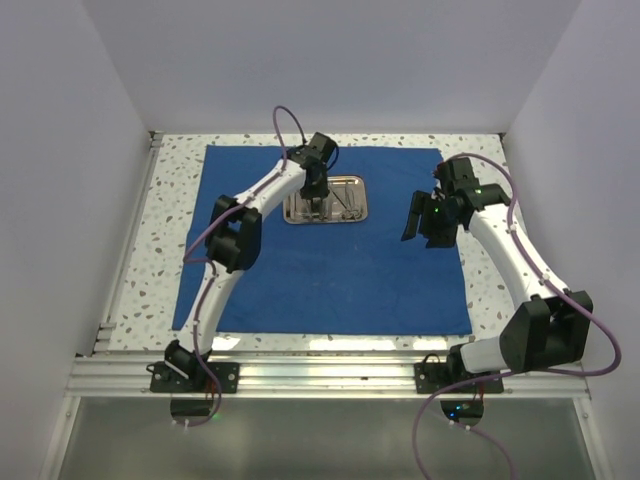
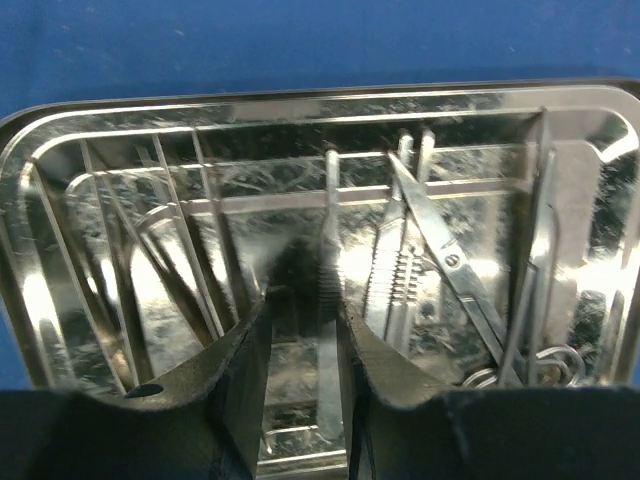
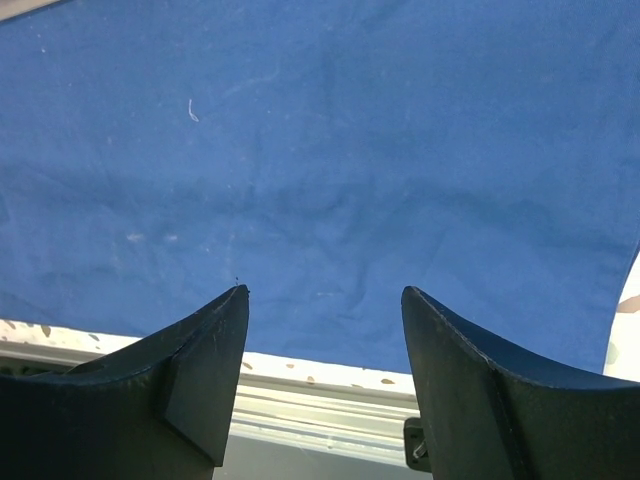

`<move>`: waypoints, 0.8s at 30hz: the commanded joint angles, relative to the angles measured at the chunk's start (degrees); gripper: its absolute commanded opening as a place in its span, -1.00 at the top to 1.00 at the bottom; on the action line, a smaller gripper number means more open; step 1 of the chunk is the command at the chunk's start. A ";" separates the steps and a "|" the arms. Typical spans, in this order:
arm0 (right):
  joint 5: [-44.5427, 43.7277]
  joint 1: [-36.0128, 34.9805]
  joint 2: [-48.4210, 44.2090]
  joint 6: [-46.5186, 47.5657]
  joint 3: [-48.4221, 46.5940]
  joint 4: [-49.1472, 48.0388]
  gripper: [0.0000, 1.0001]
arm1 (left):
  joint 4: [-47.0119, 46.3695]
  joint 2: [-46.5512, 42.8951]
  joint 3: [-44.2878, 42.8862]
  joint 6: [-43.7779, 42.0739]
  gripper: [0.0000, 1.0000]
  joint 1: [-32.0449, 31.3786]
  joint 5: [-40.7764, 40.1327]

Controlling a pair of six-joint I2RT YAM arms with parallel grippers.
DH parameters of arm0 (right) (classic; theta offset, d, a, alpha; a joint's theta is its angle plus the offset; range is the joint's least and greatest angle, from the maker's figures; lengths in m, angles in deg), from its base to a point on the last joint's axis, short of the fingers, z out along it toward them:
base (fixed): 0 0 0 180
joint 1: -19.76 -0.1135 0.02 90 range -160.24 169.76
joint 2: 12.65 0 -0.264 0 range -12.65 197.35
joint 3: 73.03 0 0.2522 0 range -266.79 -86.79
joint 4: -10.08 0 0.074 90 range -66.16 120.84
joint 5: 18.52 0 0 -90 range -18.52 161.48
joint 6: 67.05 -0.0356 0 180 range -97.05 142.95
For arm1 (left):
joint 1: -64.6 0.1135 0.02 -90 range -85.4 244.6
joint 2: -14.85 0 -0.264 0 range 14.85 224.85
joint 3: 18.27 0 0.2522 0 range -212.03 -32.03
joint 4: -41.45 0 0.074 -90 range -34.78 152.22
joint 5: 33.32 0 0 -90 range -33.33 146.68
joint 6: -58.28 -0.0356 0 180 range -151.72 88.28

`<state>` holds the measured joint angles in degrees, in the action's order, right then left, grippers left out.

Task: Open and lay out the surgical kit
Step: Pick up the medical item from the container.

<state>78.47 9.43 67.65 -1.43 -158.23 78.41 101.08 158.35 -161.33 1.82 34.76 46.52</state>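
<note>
Left fingers (image 2: pixel 240 385) slightly parted astride a thin instrument (image 2: pixel 331 200) in the tray (image 2: pixel 300 97), right fingers (image 3: pixel 190 380) wide apart over the spread cloth (image 3: pixel 350 150), tray on cloth's far middle

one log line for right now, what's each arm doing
cloth: spread out | tray: on cloth, instruments inside | left fingers: in tray, straddling thin instrument, not clamped | right fingers: open, empty, above cloth

— Where's the left arm (image 1: pixel 225 250)?
— Stretched toward one o'clock, left gripper (image 1: pixel 317 203) pointing down, fingers (image 2: pixel 240 370) a narrow gap apart.
— And the right arm (image 1: pixel 505 250)?
— Bent toward eleven o'clock, right gripper (image 1: pixel 425 220) held high, its fingers (image 3: pixel 190 380) spread wide, gripping nothing.
</note>
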 commanded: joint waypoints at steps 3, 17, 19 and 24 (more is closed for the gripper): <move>-1.01 0.22 -1.28 2.05 1.04 0.98 -0.32 | 0.01 0.99 1.94 -1.81 0.29 -2.14 -0.48; -0.83 0.13 -4.26 2.67 5.87 0.37 -0.31 | 5.28 -1.73 15.20 2.41 0.42 -4.26 -1.45; -0.48 0.22 -4.44 2.58 6.40 0.28 -0.30 | 5.99 -2.17 16.00 2.85 0.44 -4.26 -1.45; -0.57 0.22 -4.88 2.67 6.84 0.02 -0.30 | 4.93 -2.96 19.43 3.02 0.46 -4.43 -0.31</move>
<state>78.03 9.43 64.89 -0.01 -151.63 78.50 99.07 150.94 -146.71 3.88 30.45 45.30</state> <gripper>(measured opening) 0.654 0.273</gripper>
